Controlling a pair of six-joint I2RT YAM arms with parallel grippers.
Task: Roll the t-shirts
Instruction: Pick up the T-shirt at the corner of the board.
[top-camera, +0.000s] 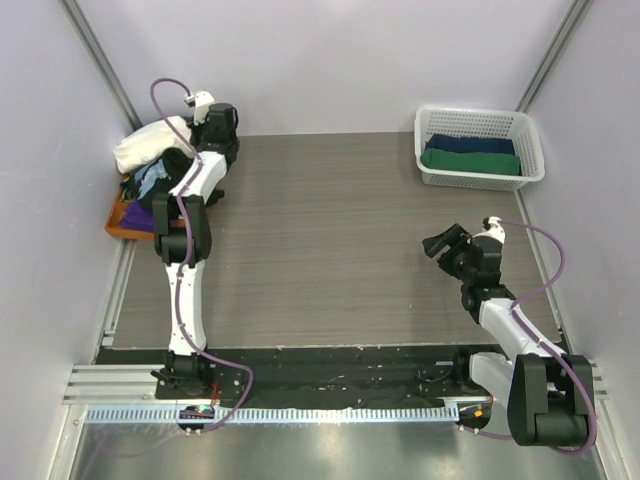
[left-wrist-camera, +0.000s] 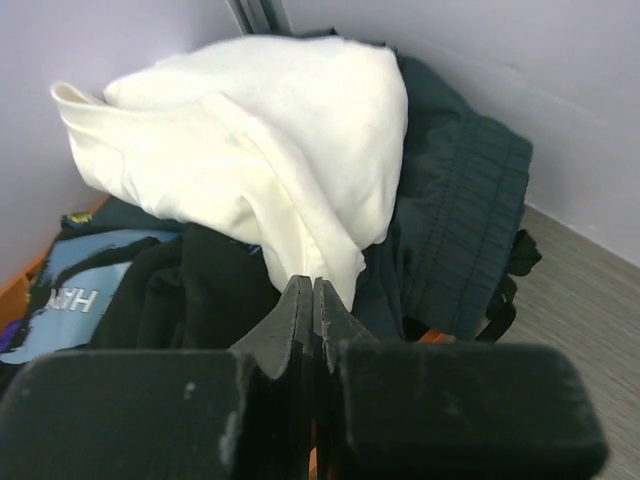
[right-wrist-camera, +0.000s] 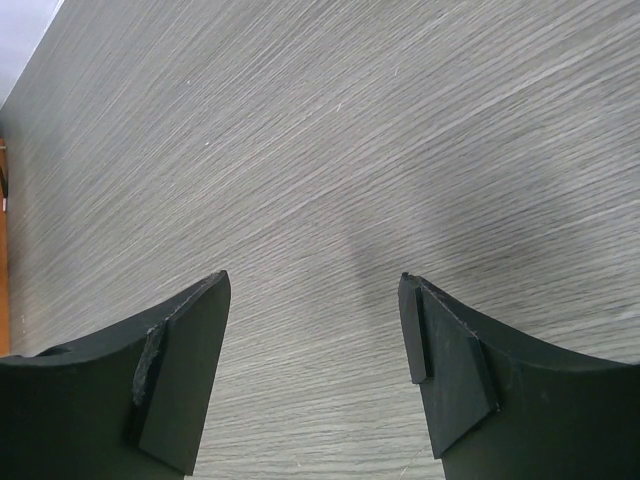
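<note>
dev1: Left gripper (left-wrist-camera: 313, 292) jaws closed, tips at the lower edge of the cream-white cotton tee (left-wrist-camera: 290, 130). Can't tell if cloth is pinched.
dev2: Pile where?
dev1: Far left corner, on the flat orange tray (top-camera: 116, 228). Cream tee lies on the black tee with pale-blue print (left-wrist-camera: 80, 300).
dev2: Right gripper (right-wrist-camera: 315, 300)?
dev1: Jaws open, holding nothing, over the grey wood-grain bench (right-wrist-camera: 350, 120), near right.

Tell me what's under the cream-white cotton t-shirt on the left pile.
In the left wrist view, a black t-shirt with pale-blue print shows beneath the left of the cream-white t-shirt, and a dark teal garment beneath its right. Whatever lies directly under its middle is covered.
</note>
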